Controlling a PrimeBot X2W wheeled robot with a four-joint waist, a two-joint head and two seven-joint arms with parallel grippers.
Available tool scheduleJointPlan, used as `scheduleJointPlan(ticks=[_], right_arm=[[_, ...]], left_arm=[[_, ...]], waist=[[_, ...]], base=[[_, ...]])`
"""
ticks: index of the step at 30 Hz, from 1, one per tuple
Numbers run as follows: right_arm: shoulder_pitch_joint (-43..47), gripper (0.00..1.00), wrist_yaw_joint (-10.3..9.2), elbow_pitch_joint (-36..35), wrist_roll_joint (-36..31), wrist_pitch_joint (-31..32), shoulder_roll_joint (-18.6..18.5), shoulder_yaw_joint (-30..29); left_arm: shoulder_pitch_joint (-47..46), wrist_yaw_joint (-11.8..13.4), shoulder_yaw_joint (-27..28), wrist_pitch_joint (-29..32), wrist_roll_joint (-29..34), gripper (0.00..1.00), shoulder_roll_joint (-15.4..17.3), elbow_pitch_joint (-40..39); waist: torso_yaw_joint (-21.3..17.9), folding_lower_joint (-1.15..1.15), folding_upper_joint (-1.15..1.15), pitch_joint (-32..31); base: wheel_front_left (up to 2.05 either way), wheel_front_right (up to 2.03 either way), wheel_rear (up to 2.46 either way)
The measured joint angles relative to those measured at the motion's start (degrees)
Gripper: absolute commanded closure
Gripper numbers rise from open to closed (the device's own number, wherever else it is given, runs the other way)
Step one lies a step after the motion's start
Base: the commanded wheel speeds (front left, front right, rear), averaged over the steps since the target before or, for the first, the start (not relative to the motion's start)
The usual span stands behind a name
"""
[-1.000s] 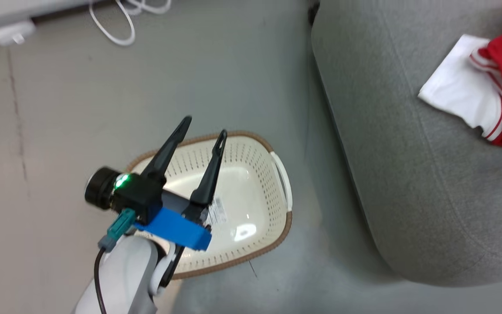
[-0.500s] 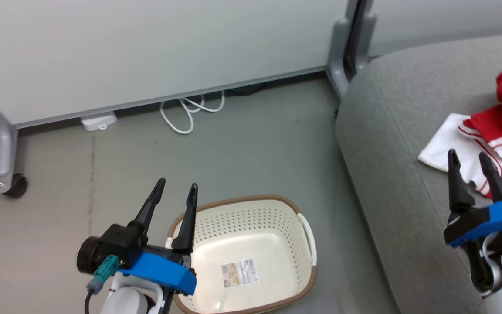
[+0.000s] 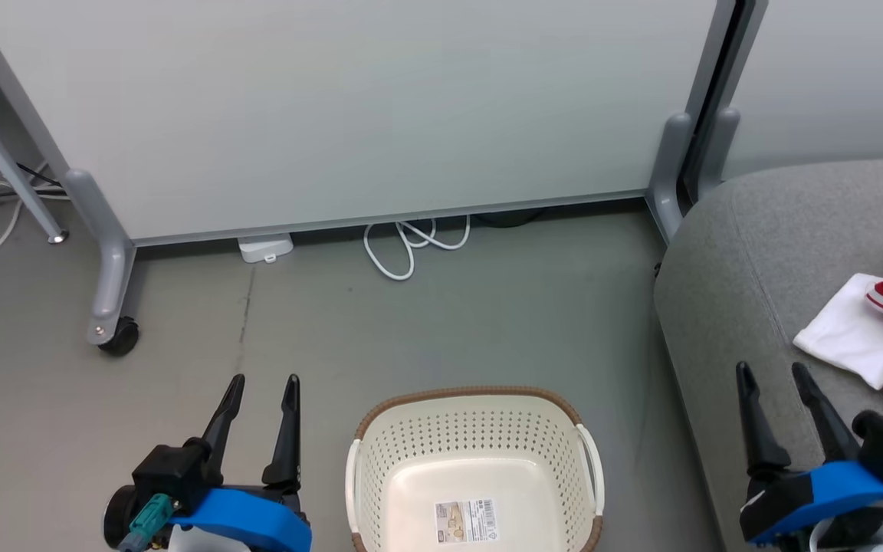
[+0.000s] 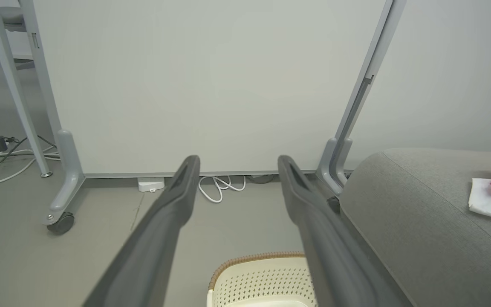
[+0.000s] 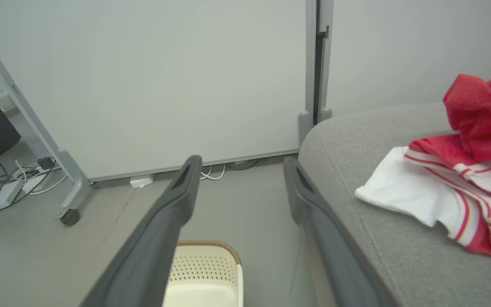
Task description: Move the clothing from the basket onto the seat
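The cream basket [image 3: 480,429] stands on the floor at the bottom centre, holding nothing but a barcode sticker [image 3: 466,521]. The clothing lies on the grey seat [image 3: 763,253] at the right: a red and white garment with striped trim [image 5: 437,192] and a plain red one [image 5: 484,111] piled behind it. My left gripper [image 3: 264,382] is open to the left of the basket, with nothing between its fingers. My right gripper [image 3: 773,371] is open over the seat's front edge, just short of the white cloth [image 3: 848,337].
A pale partition panel [image 3: 349,107] on grey wheeled legs [image 3: 108,291] stands behind the basket. A white cable [image 3: 411,241] and a power adapter [image 3: 265,248] lie at its foot. More cables [image 5: 11,179] lie at the far left.
The head camera has tilted up, so the partition came into view. My left gripper has moved from over the basket to its left side. My right gripper has come into view by the seat.
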Motion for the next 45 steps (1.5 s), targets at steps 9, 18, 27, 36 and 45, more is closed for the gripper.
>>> scheduleJointPlan(ticks=[9, 18, 27, 36, 45], right_arm=[[2.80, 0.00, -0.01, -1.79, 0.53, 0.94, 0.66, 1.09], [3.44, 0.00, -0.01, -1.87, 1.61, 1.04, 0.70, 1.34], [3.49, 0.00, -0.01, -1.48, 2.44, 1.01, 0.71, 1.52], [3.98, 1.00, -0.01, 2.37, 2.60, 1.05, 1.20, 1.58], [4.11, 1.00, -0.01, 4.81, 7.75, 1.72, 1.51, 1.55]], left_arm=[[1.31, 0.00, 1.92, 0.00, 0.03, 0.00, -0.07, 1.20], [1.47, 0.00, 2.10, 0.00, 0.10, 0.00, -0.66, 1.63], [1.47, 0.01, 1.65, 0.00, 0.40, 0.00, -0.90, 1.34], [4.07, 0.01, 1.32, 0.34, 0.33, 1.00, -1.46, 4.31], [5.71, 0.01, 1.88, 1.83, -4.99, 1.00, -1.63, 5.80]], waist=[[0.63, 0.01, 0.00, -1.29], [0.85, 0.02, 0.00, -1.17], [0.98, 0.02, 0.00, -0.91], [0.94, 0.02, 0.00, -0.80], [0.78, 0.01, 0.00, -0.82]], base=[[0.00, 0.00, 0.00], [0.00, 0.00, 0.00], [0.00, 0.00, 0.00], [0.00, 0.00, 0.00], [0.00, 0.00, 0.00]])
